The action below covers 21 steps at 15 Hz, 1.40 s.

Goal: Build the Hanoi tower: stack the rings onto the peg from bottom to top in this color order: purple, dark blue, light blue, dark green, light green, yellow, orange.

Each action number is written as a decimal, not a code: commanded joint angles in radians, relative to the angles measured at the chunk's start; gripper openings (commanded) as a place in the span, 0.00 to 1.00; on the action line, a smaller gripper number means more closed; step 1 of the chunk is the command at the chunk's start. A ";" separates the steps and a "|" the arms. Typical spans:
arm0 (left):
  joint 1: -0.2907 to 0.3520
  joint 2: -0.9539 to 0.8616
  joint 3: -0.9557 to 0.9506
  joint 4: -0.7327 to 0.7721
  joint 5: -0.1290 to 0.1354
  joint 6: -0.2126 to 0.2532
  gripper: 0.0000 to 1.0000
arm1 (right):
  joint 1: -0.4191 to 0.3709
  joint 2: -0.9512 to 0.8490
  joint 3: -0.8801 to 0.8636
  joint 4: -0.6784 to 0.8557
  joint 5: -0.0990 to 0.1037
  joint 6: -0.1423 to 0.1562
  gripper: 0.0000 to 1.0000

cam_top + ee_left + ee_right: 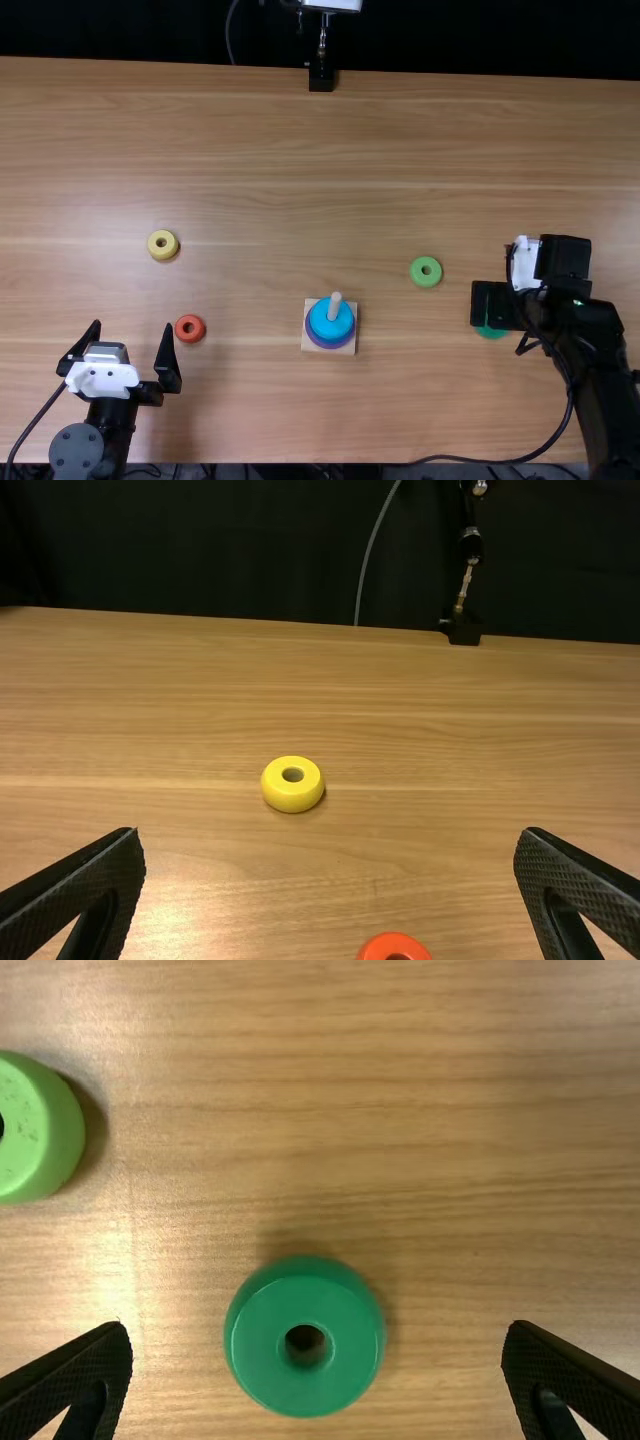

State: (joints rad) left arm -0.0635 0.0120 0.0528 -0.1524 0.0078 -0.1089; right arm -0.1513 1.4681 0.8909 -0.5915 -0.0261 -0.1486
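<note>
My left gripper (130,345) stands open at the table's near left, its fingertips (330,835) wide apart. Over the dark green ring (492,332) is my right gripper (490,305). In the right wrist view, the dark green ring (305,1375) lies between the open fingers of the right gripper (316,1328), untouched. The light blue ring (331,326) tops the peg's (335,305) stack, with purple (329,346) below. The light green ring (426,272) lies right of the base. Yellow (162,245) and orange (190,328) rings lie at the left.
The square wooden base (311,343) sits near the table's front middle. A black stand (321,78) is at the far edge of the table (300,150). A cable (500,461) runs from the right arm along the near edge.
</note>
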 commanded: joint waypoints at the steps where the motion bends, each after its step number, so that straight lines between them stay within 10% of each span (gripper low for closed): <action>1: 0.011 -0.012 -0.047 -0.022 0.012 0.004 1.00 | -0.002 0.012 0.016 0.001 0.002 -0.034 1.00; 21: 0.011 -0.012 -0.047 -0.021 0.012 0.004 1.00 | 0.007 0.225 0.126 -0.124 -0.001 -0.028 1.00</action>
State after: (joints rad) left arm -0.0635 0.0116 0.0528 -0.1524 0.0082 -0.1085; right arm -0.1509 1.6775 0.9890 -0.7136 -0.0257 -0.1772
